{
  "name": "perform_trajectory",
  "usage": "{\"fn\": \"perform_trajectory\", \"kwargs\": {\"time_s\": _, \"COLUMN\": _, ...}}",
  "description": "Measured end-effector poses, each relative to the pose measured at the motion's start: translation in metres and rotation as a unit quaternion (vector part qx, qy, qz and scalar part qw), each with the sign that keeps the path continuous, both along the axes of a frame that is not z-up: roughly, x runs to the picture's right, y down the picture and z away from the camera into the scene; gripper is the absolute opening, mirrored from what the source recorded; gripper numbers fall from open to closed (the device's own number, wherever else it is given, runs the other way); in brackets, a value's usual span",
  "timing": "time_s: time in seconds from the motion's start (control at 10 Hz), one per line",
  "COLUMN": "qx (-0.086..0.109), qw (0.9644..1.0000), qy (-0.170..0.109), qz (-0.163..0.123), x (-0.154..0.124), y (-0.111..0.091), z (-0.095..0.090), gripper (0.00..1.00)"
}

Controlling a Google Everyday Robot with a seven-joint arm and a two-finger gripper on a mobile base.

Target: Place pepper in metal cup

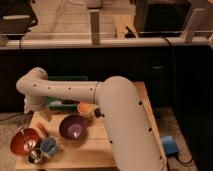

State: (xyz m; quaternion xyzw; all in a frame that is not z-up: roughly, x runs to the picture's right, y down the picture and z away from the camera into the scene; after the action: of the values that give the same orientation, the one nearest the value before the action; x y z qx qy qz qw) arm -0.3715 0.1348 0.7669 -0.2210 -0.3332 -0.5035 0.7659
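Pepper (pixel 42 130) looked light, slim and firm, probably best pinched mid-length. Tool (pixel 44 117) hung at frame left, just above it; whether spread or pressed together, I cannot tell

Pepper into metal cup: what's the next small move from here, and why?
Probably lower the gripper a little, onto the pepper. The gripper hangs at the table's left side, just behind and above the pepper, which seems to lie on the table between the copper-red bowl and the purple bowl. It is not yet in the metal cup at the front left.
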Motion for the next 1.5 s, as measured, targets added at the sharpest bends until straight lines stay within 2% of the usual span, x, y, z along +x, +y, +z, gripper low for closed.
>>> {"fn": "perform_trajectory", "kwargs": {"time_s": 0.2, "qx": -0.027, "qw": 0.9996, "qy": 0.013, "qz": -0.001, "x": 0.003, "y": 0.011, "z": 0.012, "gripper": 0.8}}
{"fn": "perform_trajectory", "kwargs": {"time_s": 0.5, "qx": -0.053, "qw": 0.998, "qy": 0.03, "qz": -0.015, "x": 0.0, "y": 0.028, "z": 0.027, "gripper": 0.8}}
{"fn": "perform_trajectory", "kwargs": {"time_s": 1.0, "qx": -0.08, "qw": 0.9952, "qy": 0.038, "qz": -0.042, "x": -0.014, "y": 0.049, "z": 0.045, "gripper": 0.8}}
{"fn": "perform_trajectory", "kwargs": {"time_s": 1.5, "qx": -0.1, "qw": 0.992, "qy": 0.04, "qz": -0.065, "x": -0.024, "y": 0.067, "z": 0.052, "gripper": 0.8}}
